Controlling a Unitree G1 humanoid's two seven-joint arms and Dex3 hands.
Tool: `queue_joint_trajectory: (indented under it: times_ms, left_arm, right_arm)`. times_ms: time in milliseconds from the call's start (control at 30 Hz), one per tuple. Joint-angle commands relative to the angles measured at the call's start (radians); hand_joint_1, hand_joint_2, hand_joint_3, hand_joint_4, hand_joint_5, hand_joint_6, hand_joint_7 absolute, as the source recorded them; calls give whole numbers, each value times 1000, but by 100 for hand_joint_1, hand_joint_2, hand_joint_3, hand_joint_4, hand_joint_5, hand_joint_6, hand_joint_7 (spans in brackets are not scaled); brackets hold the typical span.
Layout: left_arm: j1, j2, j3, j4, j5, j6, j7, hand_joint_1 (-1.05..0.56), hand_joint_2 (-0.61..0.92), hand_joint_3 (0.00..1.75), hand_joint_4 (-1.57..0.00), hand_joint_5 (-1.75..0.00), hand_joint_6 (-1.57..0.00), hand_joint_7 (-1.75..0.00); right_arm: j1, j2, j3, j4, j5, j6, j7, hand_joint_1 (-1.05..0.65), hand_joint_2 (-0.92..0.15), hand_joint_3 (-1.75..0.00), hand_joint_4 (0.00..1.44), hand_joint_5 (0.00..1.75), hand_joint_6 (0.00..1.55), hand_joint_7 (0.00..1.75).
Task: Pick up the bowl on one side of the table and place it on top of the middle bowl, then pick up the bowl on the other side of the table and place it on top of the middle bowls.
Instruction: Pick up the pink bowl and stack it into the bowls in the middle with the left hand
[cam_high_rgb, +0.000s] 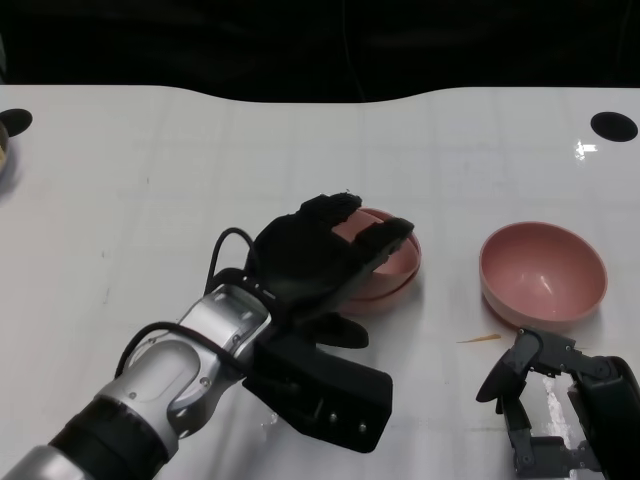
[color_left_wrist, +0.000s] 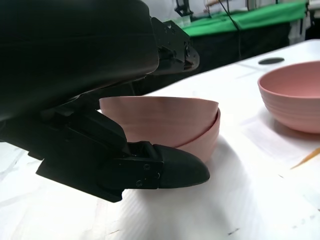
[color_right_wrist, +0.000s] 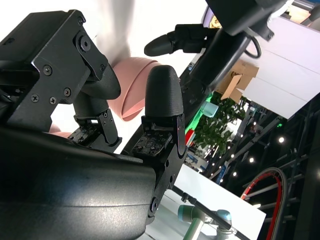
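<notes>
Head view shows the white table (cam_high_rgb: 150, 170) with the left hand (cam_high_rgb: 320, 255) near the middle. Its fingers (cam_high_rgb: 385, 238) lie over the rim of a pink top bowl (cam_high_rgb: 392, 262), and its thumb sits low on the outside, as it lets go of that bowl. The left wrist view shows the top bowl (color_left_wrist: 160, 117) tilted inside the middle bowl (color_left_wrist: 205, 142), which rests on the table. At about three o'clock from them stands the other pink bowl (cam_high_rgb: 543, 272), alone and upright. Just at six o'clock from that bowl is the right hand (cam_high_rgb: 545, 400), fingers apart and holding nothing. A thin yellow stick (cam_high_rgb: 480, 339) lies between the bowls.
</notes>
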Motion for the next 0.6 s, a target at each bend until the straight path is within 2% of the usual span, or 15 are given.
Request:
queue_joint_trajectory:
  times_ms: [33, 200, 433, 600]
  left_arm:
    - [46, 25, 3, 9, 12, 1, 67, -84, 92, 52, 0, 0, 0, 0]
    - [68, 28, -10, 31, 33, 3, 115, -82, 92, 48, 0, 0, -1, 0]
    - [63, 25, -14, 60, -1, -3, 39, -82, 92, 49, -3, -1, -3, -2]
    - [70, 33, 1, 68, -10, -43, 115, -82, 92, 50, 0, 0, -3, -2]
  right_arm:
    - [8, -14, -6, -11, 33, -4, 12, 13, -25, -161, 77, 165, 75, 143]
    - [4, -16, -9, -2, 38, -16, 19, 13, -26, -161, 76, 165, 75, 143]
    - [3, -19, -15, 2, 45, -18, 25, 11, -27, -160, 76, 165, 74, 144]
    - [2, -16, -13, 5, 51, -16, 29, 12, -28, -160, 76, 166, 74, 144]
